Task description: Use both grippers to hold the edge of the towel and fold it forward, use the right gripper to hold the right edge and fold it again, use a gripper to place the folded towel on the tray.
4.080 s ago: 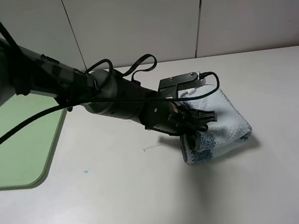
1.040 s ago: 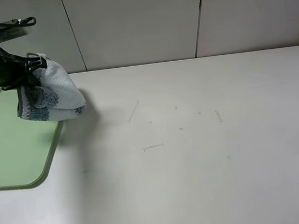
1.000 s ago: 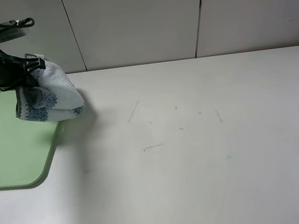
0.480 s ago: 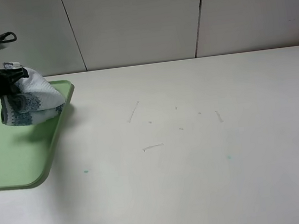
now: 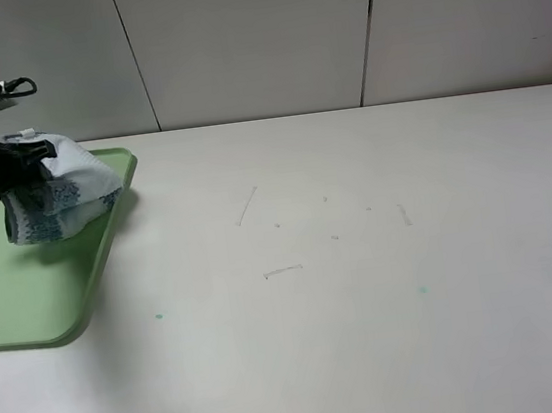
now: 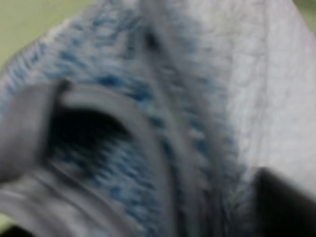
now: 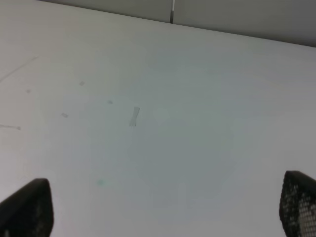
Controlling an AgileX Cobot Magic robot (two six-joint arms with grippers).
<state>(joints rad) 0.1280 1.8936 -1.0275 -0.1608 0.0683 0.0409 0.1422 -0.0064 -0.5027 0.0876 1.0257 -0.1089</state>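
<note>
The left gripper is lowering the folded towel onto the far right corner of the tray; half a second earlier the bundle hung higher above the same corner, and a second ago it was still above the tray's right rim, partly over the table. The towel is now sagging onto the green surface, its fold lying close to the rim. Whether the left jaws are clamping the cloth or letting go cannot be told: the left wrist view is filled with blurred terry. The right gripper is resting wide open and empty over bare table. Judged from this, placement is nearly finished; full release and withdrawal remain.
</note>
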